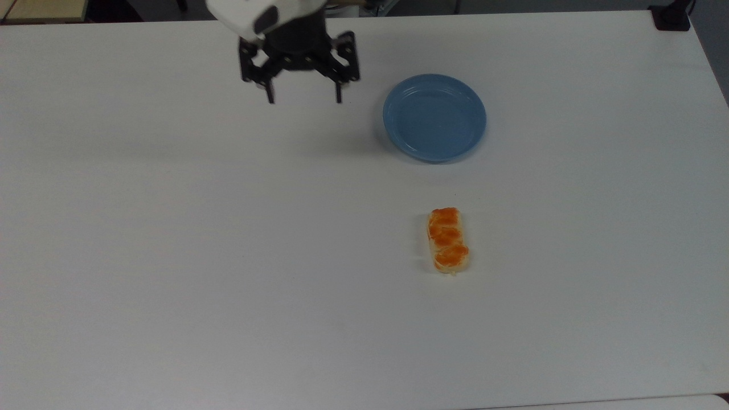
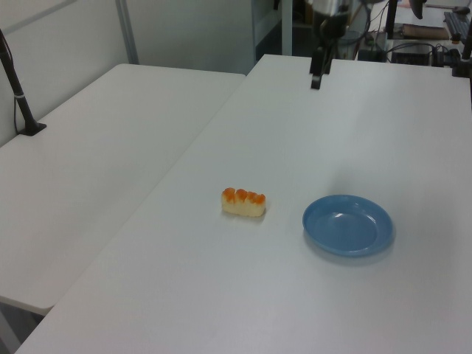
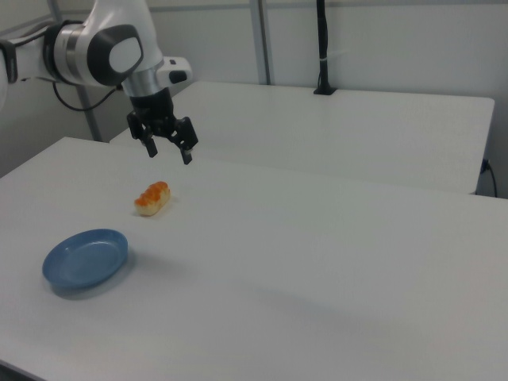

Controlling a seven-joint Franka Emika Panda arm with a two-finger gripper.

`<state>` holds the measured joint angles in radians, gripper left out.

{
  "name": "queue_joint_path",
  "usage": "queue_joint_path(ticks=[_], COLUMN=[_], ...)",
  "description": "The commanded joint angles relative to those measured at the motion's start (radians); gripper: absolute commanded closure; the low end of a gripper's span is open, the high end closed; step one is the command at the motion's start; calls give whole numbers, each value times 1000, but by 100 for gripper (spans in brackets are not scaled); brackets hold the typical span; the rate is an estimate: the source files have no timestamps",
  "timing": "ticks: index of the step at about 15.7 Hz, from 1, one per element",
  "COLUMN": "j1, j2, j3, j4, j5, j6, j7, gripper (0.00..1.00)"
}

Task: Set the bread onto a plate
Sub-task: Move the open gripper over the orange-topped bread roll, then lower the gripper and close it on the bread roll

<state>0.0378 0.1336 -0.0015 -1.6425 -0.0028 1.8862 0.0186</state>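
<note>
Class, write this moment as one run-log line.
gripper: open, empty, aloft | orange-topped bread roll: on white table | round blue plate: empty

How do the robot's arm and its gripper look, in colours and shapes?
The arm has rounded glossy white shells with grey and black joint sections. The black two-finger gripper is a branching, claw-like frame with small bolts, ending in two thin straight fingers. A black cable runs near the arm's rear segment.
</note>
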Motion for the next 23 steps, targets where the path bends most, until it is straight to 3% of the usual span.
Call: queue_joint_path(ticks=[1, 6, 11, 14, 19, 23], j1=[106, 163, 226, 243, 278, 292], j2=[63, 164, 259, 310, 475, 535], j3=[-20, -22, -22, -20, -18, -18], j4=[15, 102, 107, 110, 211, 245], j5=[12, 17, 35, 33, 3, -6], j6=[59, 129, 230, 287, 353, 355], j7=[89, 155, 184, 213, 222, 225], gripper=[0, 0, 0, 0, 0, 0])
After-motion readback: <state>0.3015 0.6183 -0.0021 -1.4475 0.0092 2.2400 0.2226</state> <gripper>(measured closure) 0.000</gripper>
